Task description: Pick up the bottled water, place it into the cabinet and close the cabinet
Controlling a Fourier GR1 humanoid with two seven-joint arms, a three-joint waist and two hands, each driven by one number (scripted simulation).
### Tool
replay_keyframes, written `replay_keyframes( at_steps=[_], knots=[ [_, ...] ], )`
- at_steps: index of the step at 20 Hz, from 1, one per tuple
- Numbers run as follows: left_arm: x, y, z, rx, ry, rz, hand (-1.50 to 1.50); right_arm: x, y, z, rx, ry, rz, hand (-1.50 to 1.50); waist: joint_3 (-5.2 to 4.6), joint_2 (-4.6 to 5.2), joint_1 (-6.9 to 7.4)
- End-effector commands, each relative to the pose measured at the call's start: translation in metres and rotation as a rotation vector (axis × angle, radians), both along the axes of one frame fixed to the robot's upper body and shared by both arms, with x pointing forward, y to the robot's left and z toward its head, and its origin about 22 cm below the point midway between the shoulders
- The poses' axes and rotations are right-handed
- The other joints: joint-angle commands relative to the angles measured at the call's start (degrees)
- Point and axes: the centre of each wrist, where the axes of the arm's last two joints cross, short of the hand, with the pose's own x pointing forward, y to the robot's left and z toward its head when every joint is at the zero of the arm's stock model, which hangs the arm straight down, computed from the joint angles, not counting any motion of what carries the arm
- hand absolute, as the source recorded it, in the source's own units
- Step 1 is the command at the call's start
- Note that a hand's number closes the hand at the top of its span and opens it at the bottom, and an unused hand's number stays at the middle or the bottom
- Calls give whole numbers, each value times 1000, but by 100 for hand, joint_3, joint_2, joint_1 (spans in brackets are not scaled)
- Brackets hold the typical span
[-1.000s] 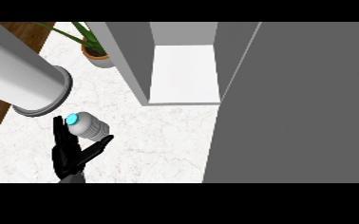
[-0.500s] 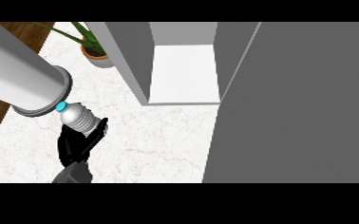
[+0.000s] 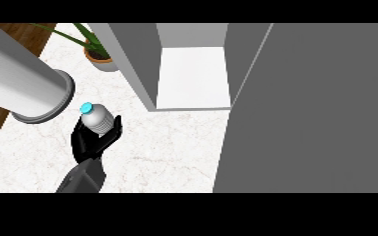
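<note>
Bottle's in hand, cabinet's next

The black hand (image 3: 91, 141) on the grey forearm has its fingers curled round the small clear bottled water with the light blue cap (image 3: 97, 119), cap pointing up and away. The open grey cabinet with its white floor (image 3: 193, 80) sits up and to the right of the hand, its big grey door (image 3: 303, 125) swung out further right. I'd swing the bottle right, keep it upright, and clear the cabinet's near wall before setting it down.
</note>
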Motion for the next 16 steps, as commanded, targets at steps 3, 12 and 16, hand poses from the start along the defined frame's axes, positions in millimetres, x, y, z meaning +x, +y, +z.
replay_keyframes(
  at_steps=[3, 12, 16],
  knots=[
    [7, -28, -1, 86, -20, -268, 150, -24, -14, 20, 38, -31, 9, -150, 4, -14, -45],
    [33, -77, 17, -33, -101, -628, 150, -21, -34, 9, -3, -30, -84, -150, 8, -23, 29],
    [48, -81, 32, -57, -121, -671, 150, -19, -54, 7, -15, -64, -103, -150, 13, -25, 36]
  ],
)
